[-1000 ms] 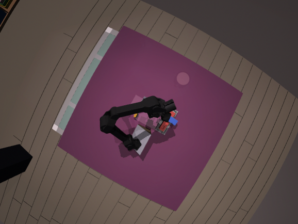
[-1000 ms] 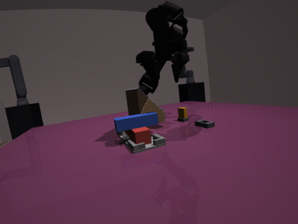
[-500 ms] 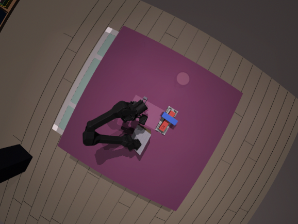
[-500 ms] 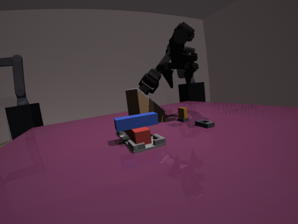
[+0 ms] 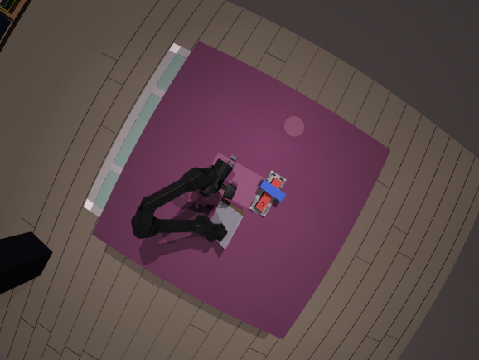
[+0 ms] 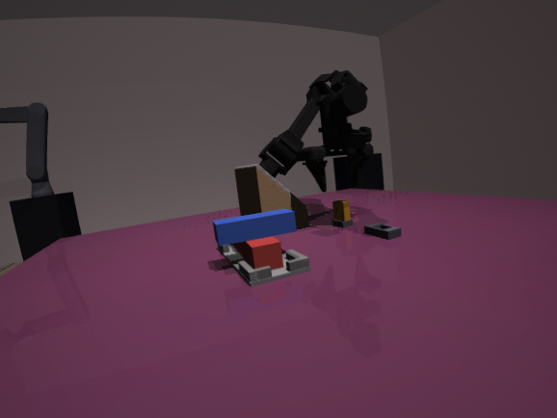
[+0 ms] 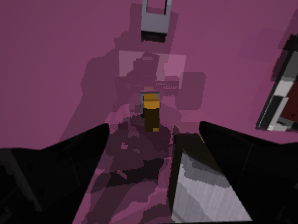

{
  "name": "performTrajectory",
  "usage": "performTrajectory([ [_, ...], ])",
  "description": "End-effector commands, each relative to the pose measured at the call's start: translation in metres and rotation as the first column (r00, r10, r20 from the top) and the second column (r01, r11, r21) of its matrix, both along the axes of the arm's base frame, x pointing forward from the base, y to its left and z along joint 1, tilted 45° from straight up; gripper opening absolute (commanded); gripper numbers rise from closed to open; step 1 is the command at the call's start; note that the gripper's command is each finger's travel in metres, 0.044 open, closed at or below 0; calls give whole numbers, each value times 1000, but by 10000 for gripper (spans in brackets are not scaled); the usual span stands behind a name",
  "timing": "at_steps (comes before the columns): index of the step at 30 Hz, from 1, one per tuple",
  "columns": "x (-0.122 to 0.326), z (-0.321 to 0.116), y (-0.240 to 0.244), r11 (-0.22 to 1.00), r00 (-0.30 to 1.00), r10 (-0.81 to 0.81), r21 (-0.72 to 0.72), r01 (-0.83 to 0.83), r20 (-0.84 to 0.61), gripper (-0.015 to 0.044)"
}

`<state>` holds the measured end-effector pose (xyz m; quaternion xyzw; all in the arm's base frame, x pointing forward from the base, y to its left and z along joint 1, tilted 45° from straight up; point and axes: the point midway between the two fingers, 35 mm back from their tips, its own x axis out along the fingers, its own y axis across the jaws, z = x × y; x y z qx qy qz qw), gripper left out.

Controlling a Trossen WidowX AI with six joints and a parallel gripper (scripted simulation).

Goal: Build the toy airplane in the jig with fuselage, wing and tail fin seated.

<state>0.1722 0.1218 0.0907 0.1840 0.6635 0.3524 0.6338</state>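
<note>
The red fuselage (image 5: 266, 199) (image 6: 266, 255) (image 7: 291, 105) lies in the grey cradle (image 5: 283, 180) (image 6: 299, 262) (image 7: 274, 107). The blue wing (image 5: 273, 191) (image 6: 255, 227) lies across its top; its tab and socket are hidden. The fuselage's tail socket (image 5: 262, 204) shows empty. The orange tail fin (image 6: 341, 211) (image 7: 151, 101) stands upright in a small dark holder (image 6: 342, 223), apart from the fuselage. My gripper (image 6: 338, 187) (image 7: 154, 126) is open and empty, above the tail fin, with its fingers either side of it in the wrist view.
A wedge-shaped block (image 5: 228, 220) (image 6: 275, 193) (image 7: 200, 195) with a pale sloping top stands close beside the tail fin, near one finger in the wrist view. An empty dark rectangular holder (image 5: 233, 158) (image 6: 376, 232) (image 7: 154, 24) lies on the fin's other side.
</note>
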Motion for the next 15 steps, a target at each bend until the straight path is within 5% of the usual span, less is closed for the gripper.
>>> performTrajectory([
  [1, -4, -8, 9, 1000, 1000, 0, 6, 0, -8, 440],
  [15, -5, -21, 21, 1000, 1000, 0, 3, 0, -7, 440],
])
